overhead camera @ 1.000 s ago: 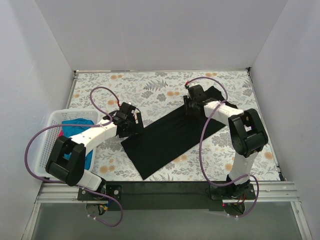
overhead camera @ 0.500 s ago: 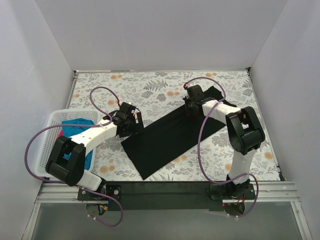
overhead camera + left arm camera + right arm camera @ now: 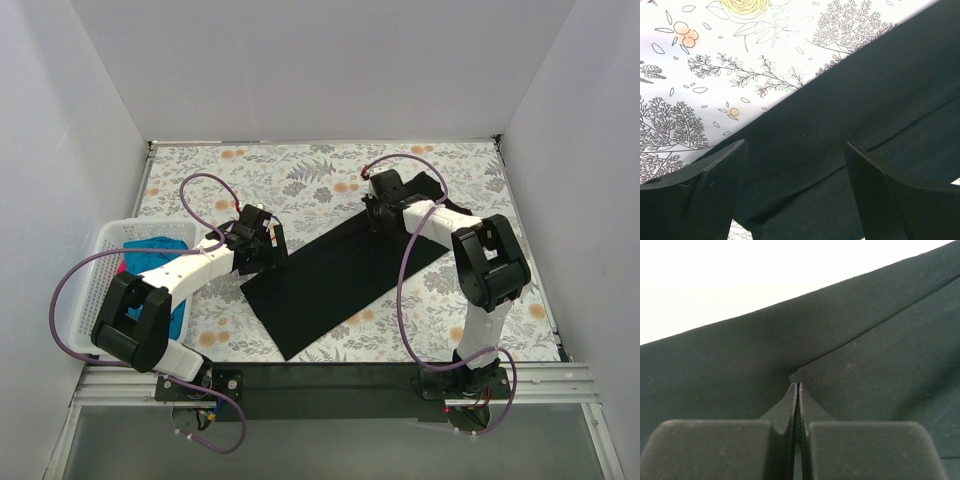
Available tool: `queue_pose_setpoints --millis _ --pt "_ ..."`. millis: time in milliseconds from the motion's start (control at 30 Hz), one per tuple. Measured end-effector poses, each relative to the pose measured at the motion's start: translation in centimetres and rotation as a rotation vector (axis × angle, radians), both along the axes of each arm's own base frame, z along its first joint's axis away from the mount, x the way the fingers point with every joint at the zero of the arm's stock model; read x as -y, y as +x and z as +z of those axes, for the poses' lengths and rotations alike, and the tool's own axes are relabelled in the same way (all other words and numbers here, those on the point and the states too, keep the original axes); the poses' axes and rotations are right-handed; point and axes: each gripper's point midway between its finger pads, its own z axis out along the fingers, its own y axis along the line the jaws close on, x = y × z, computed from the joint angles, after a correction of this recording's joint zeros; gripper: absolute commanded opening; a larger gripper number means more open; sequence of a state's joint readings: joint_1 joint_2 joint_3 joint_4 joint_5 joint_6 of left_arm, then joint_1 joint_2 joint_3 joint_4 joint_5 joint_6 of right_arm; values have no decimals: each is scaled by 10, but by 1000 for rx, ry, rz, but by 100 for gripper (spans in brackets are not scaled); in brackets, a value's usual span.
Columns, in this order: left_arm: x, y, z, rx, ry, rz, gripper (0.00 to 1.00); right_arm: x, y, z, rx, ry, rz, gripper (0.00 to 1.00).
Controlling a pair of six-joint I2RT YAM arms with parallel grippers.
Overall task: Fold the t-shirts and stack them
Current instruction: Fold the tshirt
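The black t-shirt [image 3: 340, 275] lies as a long flat band running diagonally across the flowered table. My left gripper [image 3: 258, 245] is open just above the band's far-left edge; in the left wrist view its gripper [image 3: 795, 145] straddles the black cloth [image 3: 865, 90], and a fold line runs between the jaws. My right gripper [image 3: 383, 205] is at the band's far long edge, right of its middle. In the right wrist view it [image 3: 798, 385] is shut, pinching a hemmed edge of the black cloth [image 3: 740, 350]. The teal-blue t-shirt [image 3: 155, 255] and a bit of pink-red cloth [image 3: 122, 268] lie in the basket.
A white lattice basket [image 3: 100, 245] stands at the table's left edge, beside the left arm. More black cloth bunches behind the right gripper [image 3: 432, 188]. White walls enclose the table on three sides.
My right gripper has just shut on the black cloth. The left arm has not moved.
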State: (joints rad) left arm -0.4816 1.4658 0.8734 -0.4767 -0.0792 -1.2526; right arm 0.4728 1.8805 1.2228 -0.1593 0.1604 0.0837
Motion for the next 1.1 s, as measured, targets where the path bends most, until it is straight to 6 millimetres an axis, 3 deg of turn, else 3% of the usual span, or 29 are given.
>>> queue_pose_setpoints --millis 200,433,567,667,800,900,1000,1100 --pt "0 0 0 0 -1 -1 77 -5 0 15 27 25 33 1" --pt "1 0 0 -1 -3 -2 77 -4 -13 9 18 30 75 1" --pt "2 -1 0 -4 -8 -7 77 -4 -15 8 18 30 89 35" --pt "2 -1 0 -5 -10 -9 77 -5 -16 10 25 39 96 47" --pt "3 -1 0 -4 -14 -17 77 2 -22 19 36 60 76 49" --pt "6 -2 0 -10 -24 -28 77 22 -24 32 50 114 0 46" --pt "10 -5 -8 -41 -33 -46 72 61 -21 39 48 201 -140 45" --pt "13 -12 -24 -107 -37 -62 67 109 -19 30 21 296 -305 44"
